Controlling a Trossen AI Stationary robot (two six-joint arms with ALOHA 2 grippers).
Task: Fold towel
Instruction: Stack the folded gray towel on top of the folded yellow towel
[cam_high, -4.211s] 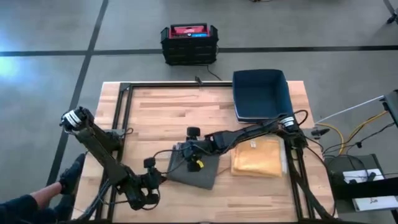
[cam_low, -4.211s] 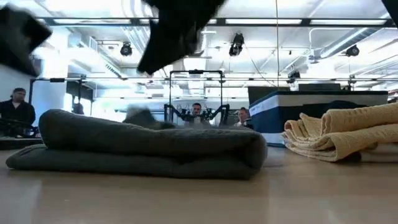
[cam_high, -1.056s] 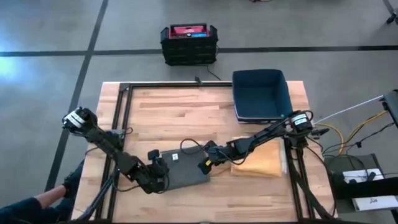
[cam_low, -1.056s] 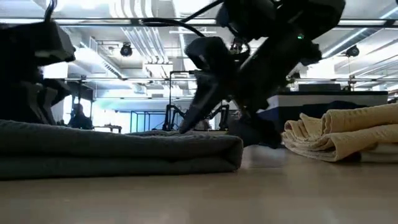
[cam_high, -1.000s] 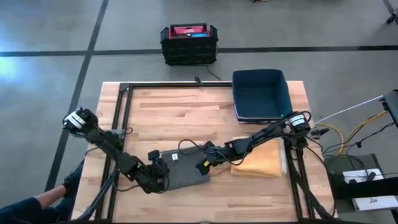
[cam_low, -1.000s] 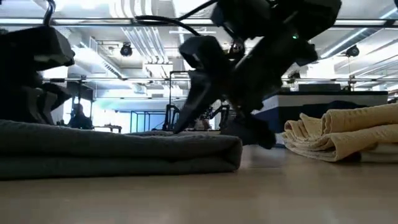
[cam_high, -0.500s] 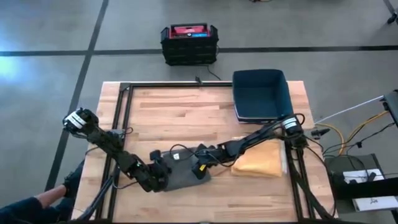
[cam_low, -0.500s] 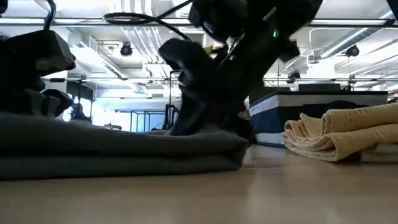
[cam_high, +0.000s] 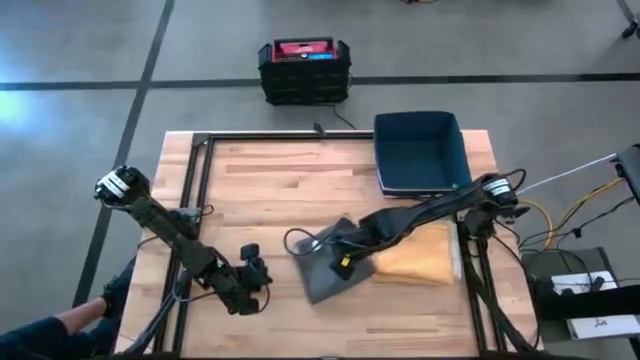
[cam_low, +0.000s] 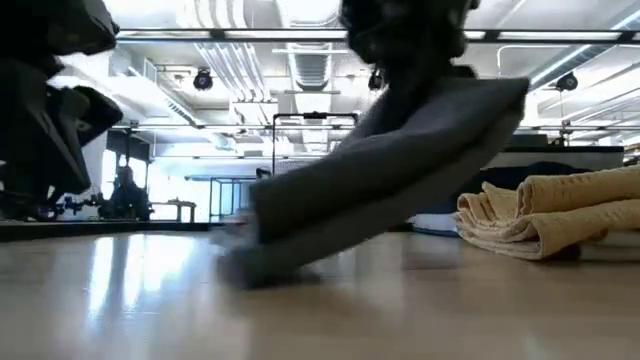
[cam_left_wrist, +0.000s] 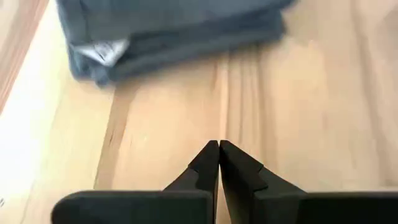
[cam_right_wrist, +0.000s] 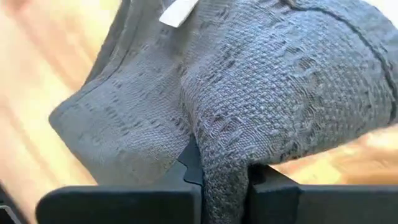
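While right pincer (cam_right_wrist: 224, 171) clamps gray towel (cam_right_wrist: 261, 81), left pincer (cam_left_wrist: 219, 155) sits closed.

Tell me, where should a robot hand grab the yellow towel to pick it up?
Probably the yellow towel is best gripped at its folded edge facing the table's middle, coming from that side. In the low view the layers stack into a rounded fold there, thick enough to pinch. The right gripper is already shut on the grey towel beside it.

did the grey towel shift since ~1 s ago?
Yes. In the high view the grey towel has moved right, toward the folded yellow towel. The right claw holds it, one end tilted up off the table.
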